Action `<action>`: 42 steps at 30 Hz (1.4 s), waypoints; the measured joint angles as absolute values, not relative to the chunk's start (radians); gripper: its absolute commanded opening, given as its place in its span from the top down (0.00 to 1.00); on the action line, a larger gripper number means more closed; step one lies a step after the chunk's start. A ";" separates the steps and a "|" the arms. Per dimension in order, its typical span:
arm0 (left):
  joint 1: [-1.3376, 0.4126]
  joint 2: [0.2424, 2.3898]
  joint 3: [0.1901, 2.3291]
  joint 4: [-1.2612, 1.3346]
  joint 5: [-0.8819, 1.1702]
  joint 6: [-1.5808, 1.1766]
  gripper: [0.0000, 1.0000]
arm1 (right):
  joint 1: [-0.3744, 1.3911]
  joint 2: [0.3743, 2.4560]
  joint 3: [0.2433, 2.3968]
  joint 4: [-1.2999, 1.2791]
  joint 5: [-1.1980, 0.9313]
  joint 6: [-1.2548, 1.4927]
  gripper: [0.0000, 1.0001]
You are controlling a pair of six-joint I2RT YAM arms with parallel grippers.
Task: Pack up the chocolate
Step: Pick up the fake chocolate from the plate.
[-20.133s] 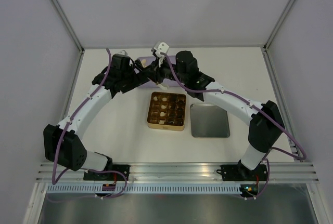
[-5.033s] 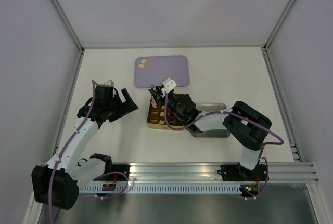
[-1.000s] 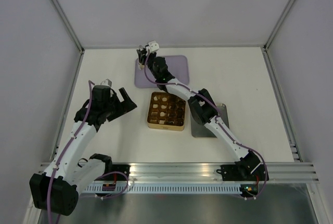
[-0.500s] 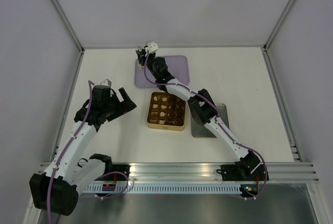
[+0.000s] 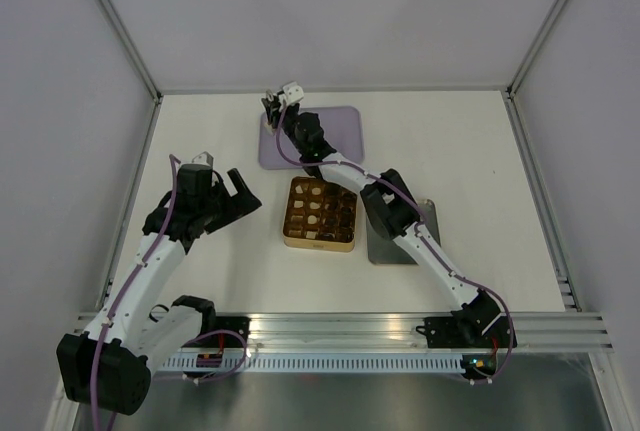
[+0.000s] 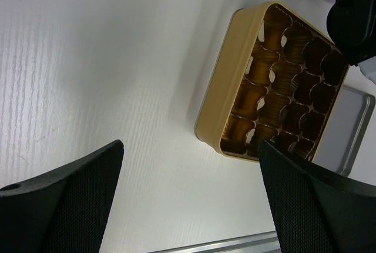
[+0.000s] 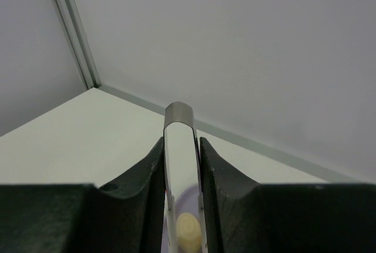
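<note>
My right gripper (image 7: 180,147) is stretched out to the far side of the table (image 5: 450,151), over the left end of the lilac tray (image 5: 340,136). Its two black fingers (image 7: 147,171) are pressed in from both sides on the metal tweezers (image 7: 179,118), with only the width of the tool between them. The tweezers' rounded end sticks up past my fingertips. Low in my right wrist view a pale cream piece (image 7: 187,226) of chocolate sits between the tweezers' two arms, with a little of the lilac tray showing around it. It is blurred, and I cannot tell whether the tips actually pinch it or only stand on either side of it. My left gripper (image 6: 191,147) hangs over bare table just left of the gold gridded tin (image 5: 318,243). Its fingers are spread as wide as they go and there is nothing between them, and from that wrist I look across at the tin's near wall and into its cells. The rest of the chocolate (image 5: 313,219) that I can see lies in those cells: pale pieces show in several of them, while others look dark, and I cannot say whether those hold brown pieces. The tin stands in the middle of the table, nearer to me than the tray. A flat silver lid (image 5: 405,241) lies just to its right, partly under my right forearm.
</note>
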State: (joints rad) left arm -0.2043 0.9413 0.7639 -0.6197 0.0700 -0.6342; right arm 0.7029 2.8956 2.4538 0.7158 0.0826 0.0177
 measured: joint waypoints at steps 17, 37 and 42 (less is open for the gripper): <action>-0.204 0.942 0.764 -0.624 0.054 -0.634 0.00 | 0.703 2.567 1.818 0.902 0.083 -0.061 0.79; -0.204 0.955 0.764 -0.626 0.054 -0.634 0.00 | 0.703 2.428 1.699 0.950 0.082 -0.052 0.73; -0.204 0.955 0.764 -0.625 0.055 -0.634 0.00 | 0.703 2.437 1.778 0.918 0.078 -0.049 0.68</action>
State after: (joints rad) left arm -0.2043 0.9546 0.7639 -0.6254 0.0547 -0.6342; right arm 0.7033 2.4367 1.7782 0.9184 0.0776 -0.0486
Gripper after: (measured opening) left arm 0.993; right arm 0.306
